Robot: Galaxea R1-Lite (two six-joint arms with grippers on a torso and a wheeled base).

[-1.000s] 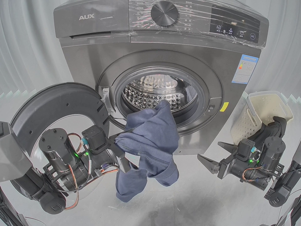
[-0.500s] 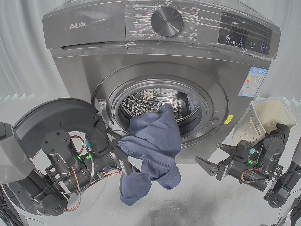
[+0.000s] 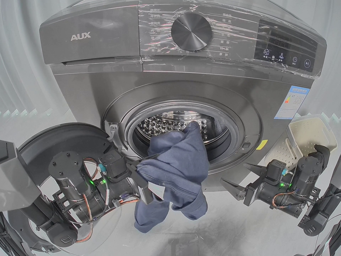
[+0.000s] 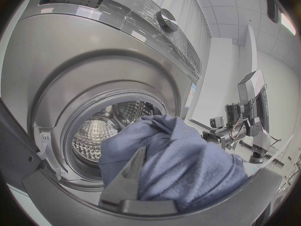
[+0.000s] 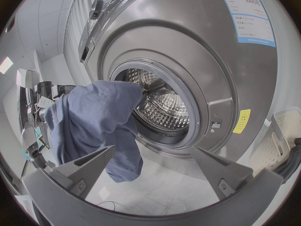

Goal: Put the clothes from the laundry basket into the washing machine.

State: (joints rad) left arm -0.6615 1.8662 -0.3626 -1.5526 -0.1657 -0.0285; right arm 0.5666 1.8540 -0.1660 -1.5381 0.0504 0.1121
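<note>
At your far left, the washer's door [image 3: 60,143] stands swung open. Your left pincer [image 3: 149,176] is clamped on the blue garment [image 3: 181,164]. Its top fold reaches the mouth of the drum [image 3: 163,120] in the washing machine [image 3: 106,86], and the rest droops below the rim. Your right pincer [image 3: 232,172] is spread wide, holding nothing. Just beyond it, a dark garment [image 3: 321,150] drapes over the laundry basket [image 3: 305,128].

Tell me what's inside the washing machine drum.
Bare perforated metal shows inside the drum, with no clothes in the visible part. The blue garment, held in the left gripper, hangs across the opening and hides part of the drum's floor.
</note>
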